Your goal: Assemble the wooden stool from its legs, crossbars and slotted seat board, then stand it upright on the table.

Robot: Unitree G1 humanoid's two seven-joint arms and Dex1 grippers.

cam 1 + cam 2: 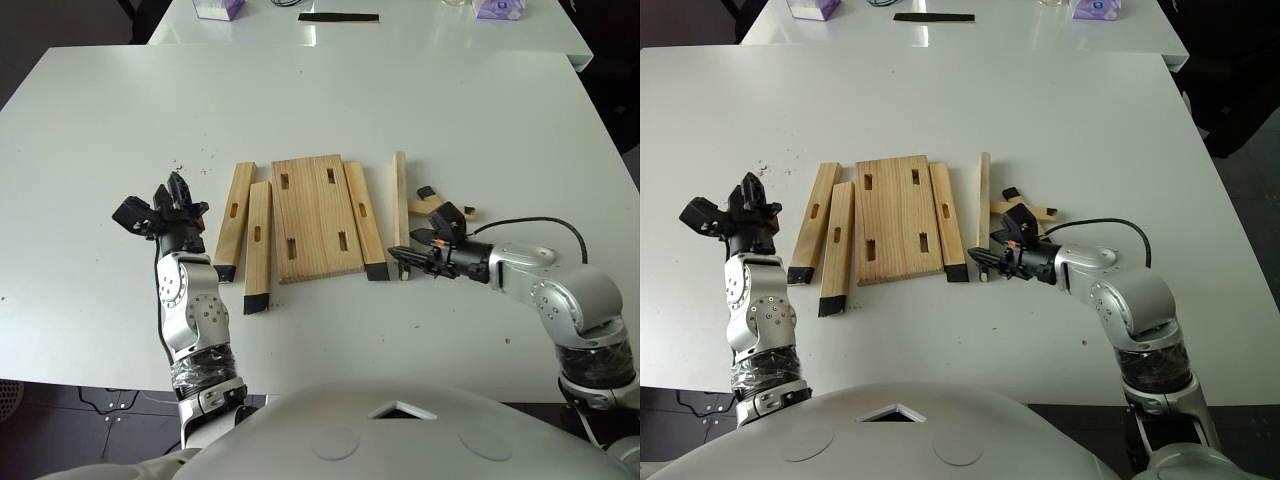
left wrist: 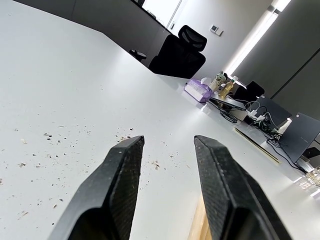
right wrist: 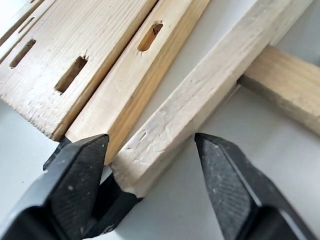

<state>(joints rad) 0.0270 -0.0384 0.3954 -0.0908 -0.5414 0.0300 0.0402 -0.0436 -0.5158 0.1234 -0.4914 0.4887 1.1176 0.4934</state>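
Observation:
The slotted seat board (image 1: 316,215) lies flat mid-table. Two black-tipped legs (image 1: 234,220) (image 1: 258,245) lie to its left, and a third leg (image 1: 365,218) lies against its right edge. A fourth black-tipped leg lies on its side just right of that leg. My right gripper (image 1: 402,262) is low at the fourth leg's near end, open, with its fingers (image 3: 75,185) on either side of that leg (image 3: 200,100). A short wooden piece (image 1: 440,205) lies partly hidden behind that wrist. My left gripper (image 1: 178,200) stands open over bare table, left of the legs, holding nothing (image 2: 167,142).
Wood crumbs (image 1: 190,168) dot the table near the left gripper. A black cable (image 1: 540,222) trails from the right wrist. A second table behind carries purple boxes (image 1: 218,8) and a black strip (image 1: 338,17). The near and left parts of the table (image 1: 90,140) are bare.

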